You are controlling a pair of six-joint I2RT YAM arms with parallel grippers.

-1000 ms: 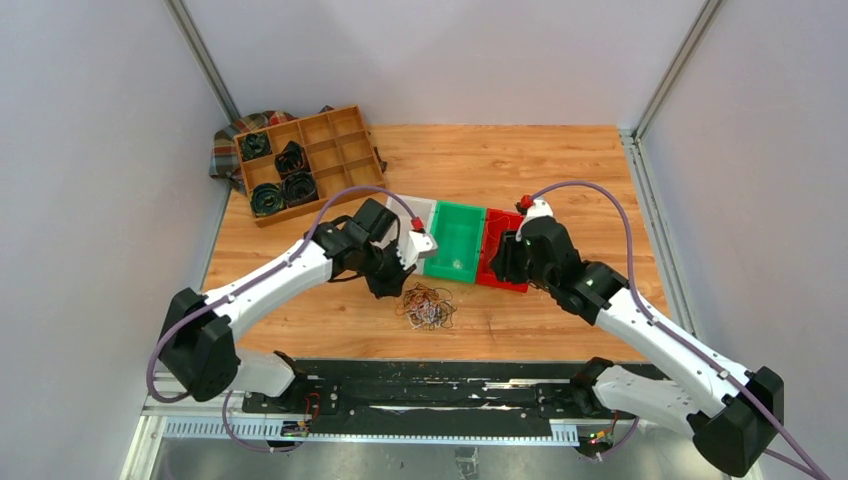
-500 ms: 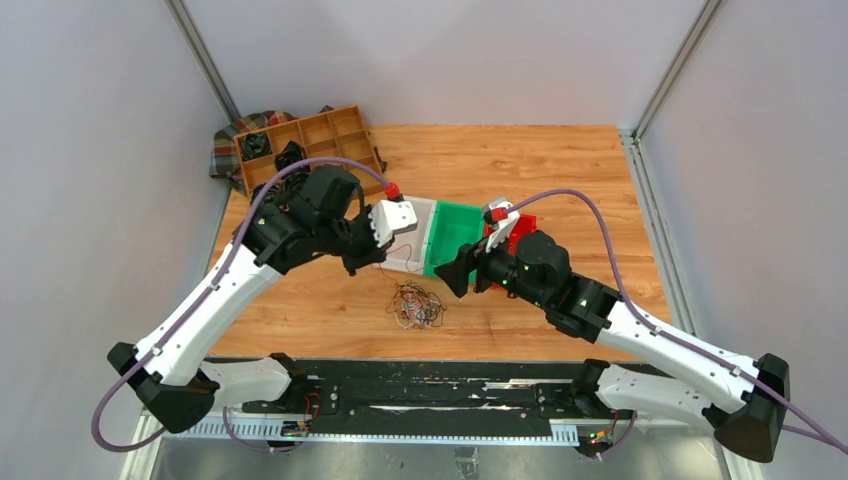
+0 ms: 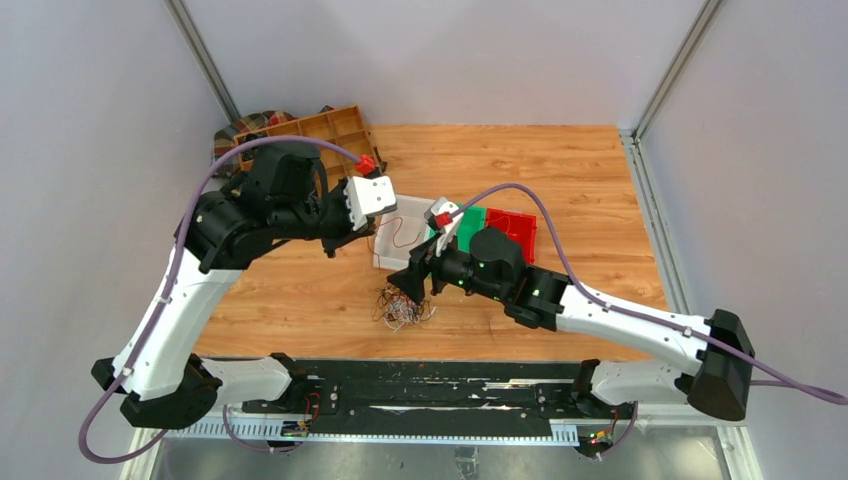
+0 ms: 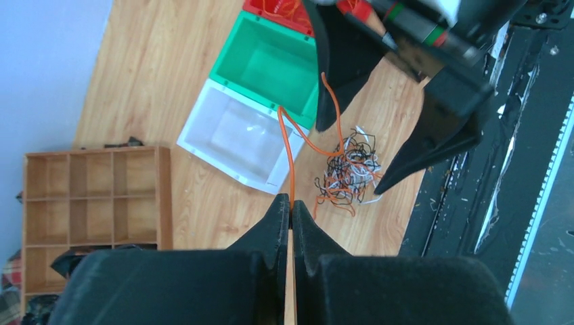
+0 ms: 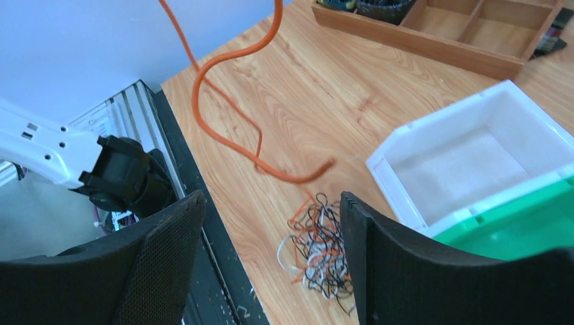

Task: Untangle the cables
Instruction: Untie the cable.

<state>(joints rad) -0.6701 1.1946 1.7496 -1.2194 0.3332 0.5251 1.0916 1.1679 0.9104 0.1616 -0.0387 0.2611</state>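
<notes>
The cables lie as a small tangle (image 3: 400,308) of orange, white and black strands on the wood near the front edge, also in the left wrist view (image 4: 348,169) and the right wrist view (image 5: 321,254). One orange cable (image 4: 292,159) rises out of the tangle into my left gripper (image 4: 291,203), which is shut on it and raised over the white bin's left side (image 3: 337,245). That strand curls through the air (image 5: 203,88). My right gripper (image 5: 271,200) hangs open high above the tangle (image 3: 410,283), holding nothing.
A white bin (image 3: 385,262), a green bin (image 3: 467,222) and a red bin (image 3: 518,225) stand in a row at mid-table. At back left is a wooden compartment tray (image 3: 325,128) on a plaid cloth (image 3: 232,135). The black rail (image 3: 430,375) runs along the front.
My left gripper has risen, pulling the orange cable out of the tangle. My right gripper has moved left from the red bin to above the tangle and opened.
</notes>
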